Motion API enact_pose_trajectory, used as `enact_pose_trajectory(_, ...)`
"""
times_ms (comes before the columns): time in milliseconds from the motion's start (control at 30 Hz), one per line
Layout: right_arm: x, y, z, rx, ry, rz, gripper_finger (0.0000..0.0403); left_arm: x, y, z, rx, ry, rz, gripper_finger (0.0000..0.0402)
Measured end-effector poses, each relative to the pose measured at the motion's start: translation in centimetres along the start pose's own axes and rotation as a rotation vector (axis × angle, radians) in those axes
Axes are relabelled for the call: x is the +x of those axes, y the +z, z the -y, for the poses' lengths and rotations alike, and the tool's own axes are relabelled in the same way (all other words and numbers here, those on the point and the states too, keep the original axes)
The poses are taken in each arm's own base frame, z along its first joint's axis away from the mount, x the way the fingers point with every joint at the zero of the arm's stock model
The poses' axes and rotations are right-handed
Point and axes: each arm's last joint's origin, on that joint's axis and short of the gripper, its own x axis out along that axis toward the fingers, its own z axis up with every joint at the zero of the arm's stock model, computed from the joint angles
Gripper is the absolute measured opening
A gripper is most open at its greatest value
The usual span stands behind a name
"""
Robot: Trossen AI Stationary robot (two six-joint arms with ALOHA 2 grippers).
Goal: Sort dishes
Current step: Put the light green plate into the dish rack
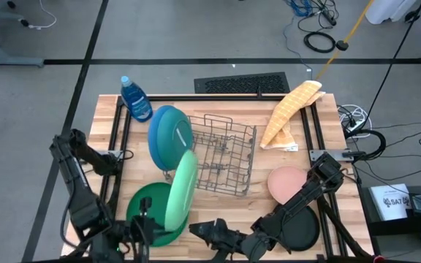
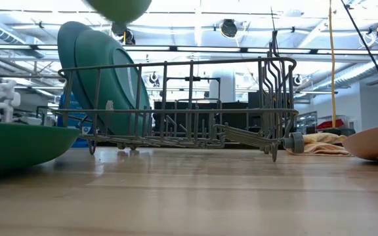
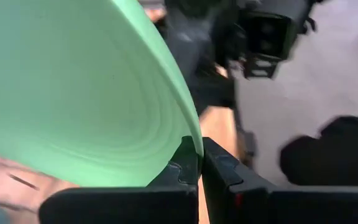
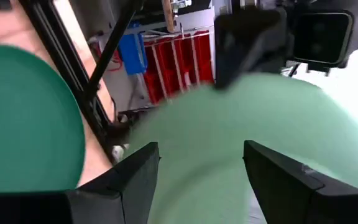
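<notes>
My left gripper is shut on a light green plate, which stands nearly on edge above a dark green plate lying flat on the table at the near left. In the low view the light green plate is high off the table. My right gripper is open and empty just to the plate's right, pointing at it. A blue and a teal plate lean on edge against the wire rack's left side. A pink plate and a black plate lie flat at the right. My left gripper pinches the light green plate's rim between its two fingers, one on each face. The plate is lifted clear of the table and rises from the fingers, tilted toward the rack.
A blue soap bottle stands at the far left. A yellow cloth lies at the far right. Bare wood lies between the rack and the near edge.
</notes>
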Motion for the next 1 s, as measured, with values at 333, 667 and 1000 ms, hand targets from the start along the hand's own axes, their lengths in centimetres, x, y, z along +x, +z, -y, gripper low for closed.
enact_pose_trajectory(333,-1.1,-1.6,3.7,0.369,0.291,0.058,0.0229,0.8,5.0,-6.2,0.099,0.155,0.134,0.0000)
enact_pose_trajectory(667,-1.9,-6.3,7.1,0.466,0.452,-0.142,0.0228,4.1,6.1,-11.9,0.088,0.208,-0.014,0.0000)
enact_pose_trajectory(1000,-7.2,-13.0,9.5,0.652,0.314,-0.068,0.0228,6.8,3.9,-15.3,0.049,0.131,-0.005,0.0000)
